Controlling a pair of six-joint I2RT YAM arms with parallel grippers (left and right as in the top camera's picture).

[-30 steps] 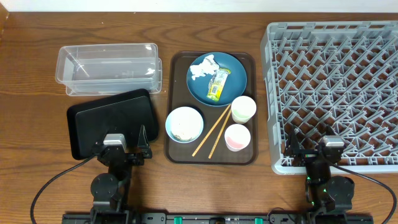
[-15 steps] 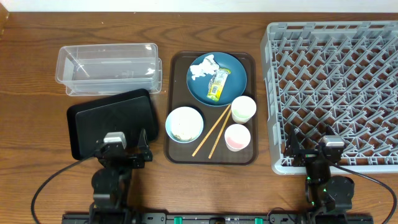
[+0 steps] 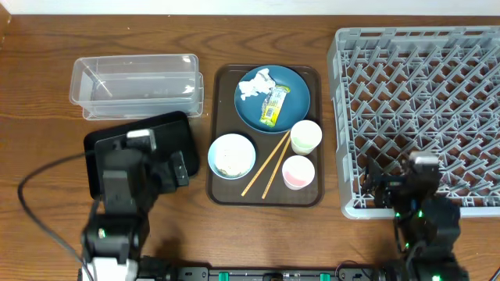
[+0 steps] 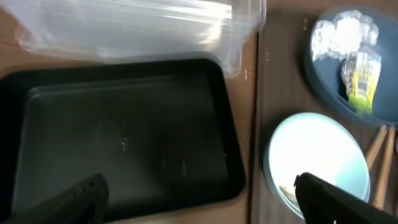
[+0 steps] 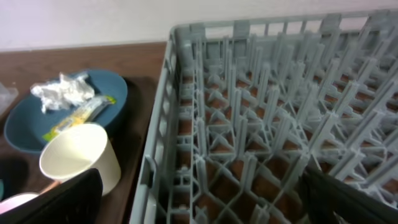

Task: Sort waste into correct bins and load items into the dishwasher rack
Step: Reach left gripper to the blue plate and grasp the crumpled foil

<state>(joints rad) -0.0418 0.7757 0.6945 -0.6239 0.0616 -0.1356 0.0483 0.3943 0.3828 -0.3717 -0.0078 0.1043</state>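
Observation:
The dark blue plate (image 3: 293, 94) holds crumpled white tissue (image 3: 254, 84) and a yellow-green wrapper (image 3: 273, 105); it shows in the left wrist view (image 4: 329, 99) too. The pale blue-white bowl (image 3: 231, 155) has food scraps inside (image 4: 287, 186). The white cup (image 3: 305, 136), pink cup (image 3: 298, 172) and two chopsticks (image 3: 267, 164) lie beside it. The clear tub (image 3: 133, 82) and black tray (image 3: 168, 129) are at the left. The grey rack (image 3: 422, 86) is at the right. My left gripper (image 3: 156, 156) (image 4: 199, 202) is open and empty over the black tray's near right corner. My right gripper (image 3: 408, 181) (image 5: 199, 199) is open and empty over the rack's near left corner.
The plate, bowl, cups and chopsticks all sit on a brown serving tray (image 3: 223, 193) in the middle of the wooden table. The tub's edge overlaps the black tray's far side. The rack wall (image 5: 155, 155) stands close beside the white cup (image 5: 81, 155).
My left arm has stayed over the black tray and turned toward the bowl. My right arm has turned slightly. Both grippers stay open.

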